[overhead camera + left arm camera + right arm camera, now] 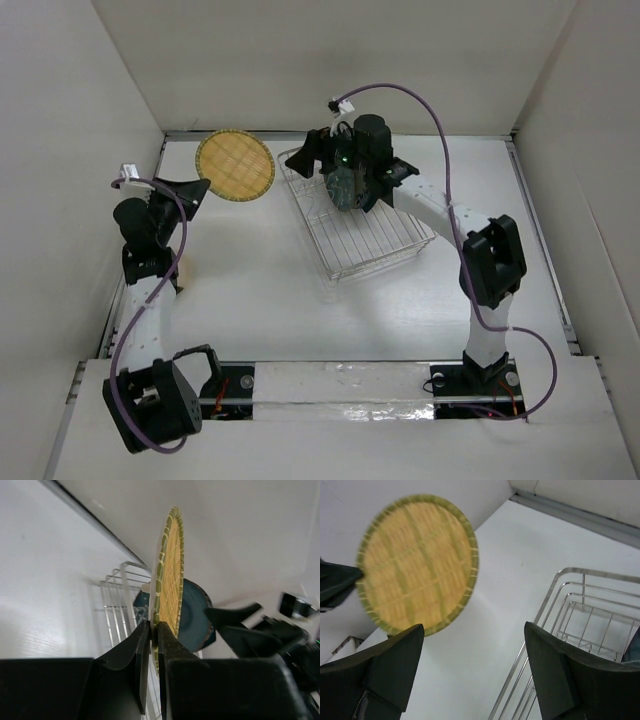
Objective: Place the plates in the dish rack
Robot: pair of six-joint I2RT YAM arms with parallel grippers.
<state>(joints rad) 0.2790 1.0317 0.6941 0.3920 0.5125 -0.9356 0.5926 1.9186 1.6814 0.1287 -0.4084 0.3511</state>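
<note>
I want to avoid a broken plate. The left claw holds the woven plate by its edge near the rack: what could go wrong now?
1. The left claw pinches the woven plate only at its rim, so the plate may swing or slip.
2. The open right claw hangs over the dish rack corner nearest that plate; the two could collide.
3. A teal plate already sits in the rack and might be struck.

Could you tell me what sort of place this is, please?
Probably a robot test cell, not a kitchen: white panels enclose the table, the left arm and right arm are bolted at its near edge, and a dish rack serves as a prop.
</note>
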